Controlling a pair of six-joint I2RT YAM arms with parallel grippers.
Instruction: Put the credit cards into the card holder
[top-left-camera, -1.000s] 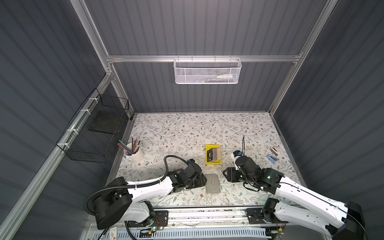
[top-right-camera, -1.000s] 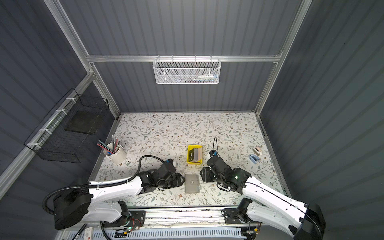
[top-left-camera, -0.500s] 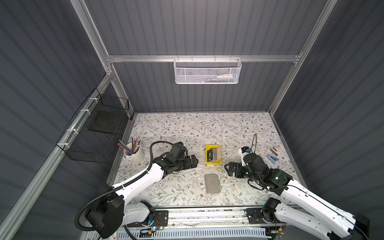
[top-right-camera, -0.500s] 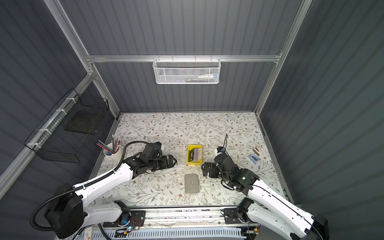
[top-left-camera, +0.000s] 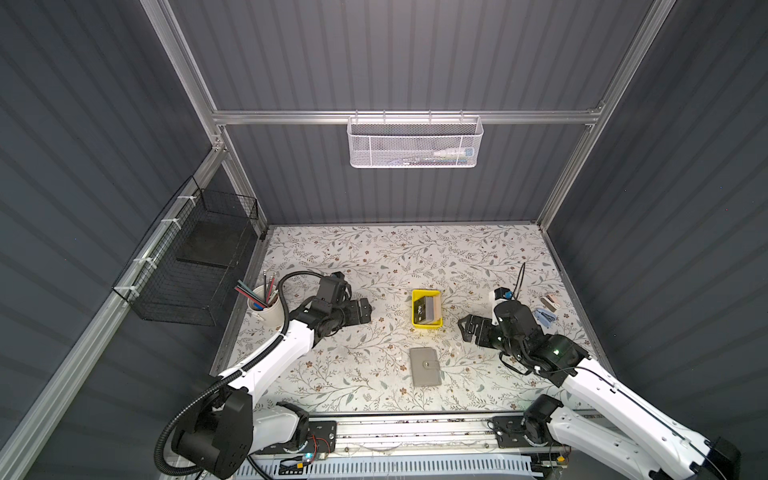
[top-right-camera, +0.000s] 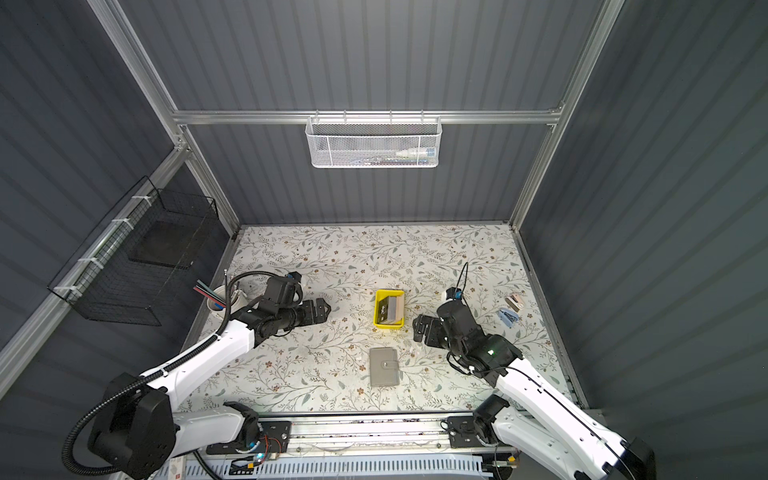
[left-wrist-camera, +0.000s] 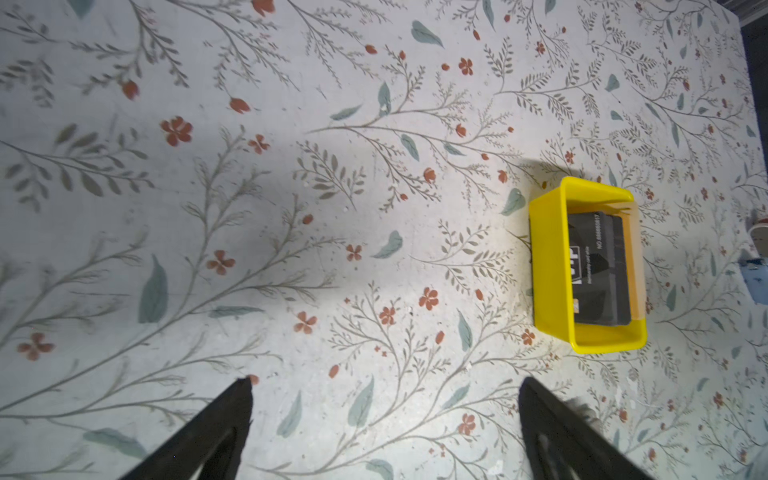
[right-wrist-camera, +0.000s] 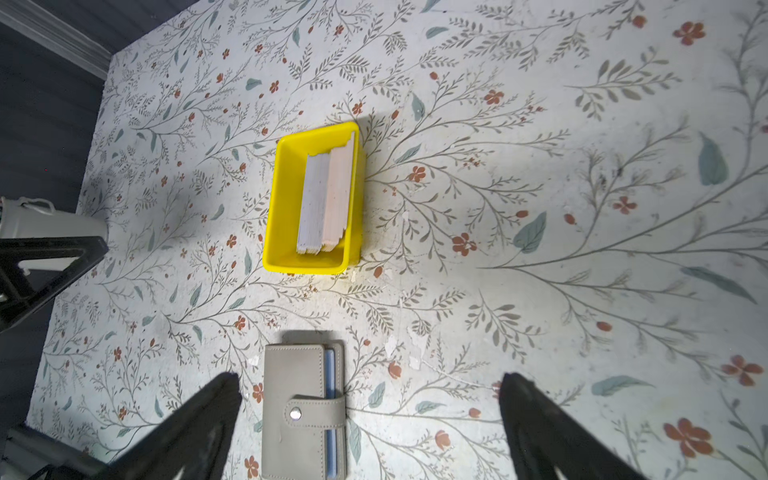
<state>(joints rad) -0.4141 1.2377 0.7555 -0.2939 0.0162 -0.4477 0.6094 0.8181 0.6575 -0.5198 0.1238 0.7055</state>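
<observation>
Left gripper (left-wrist-camera: 384, 386) and right gripper (right-wrist-camera: 370, 378) are spread wide, empty. Cards (right-wrist-camera: 324, 199) are stacked on edge in a tray (right-wrist-camera: 286, 208); holder (right-wrist-camera: 295, 374) lies closed nearby. Its strap (right-wrist-camera: 320, 411) should probably be unsnapped first.

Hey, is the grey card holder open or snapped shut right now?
Shut. The card holder lies flat with its tab strap fastened across it; only blue sleeve edges show.

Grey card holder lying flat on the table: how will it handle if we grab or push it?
The card holder lies flat and looks thin, so it probably slides when pushed rather than tips. It looks leather-like, so likely flexes some. The tab strap looks snapped, so it should stay shut when lifted.
</observation>
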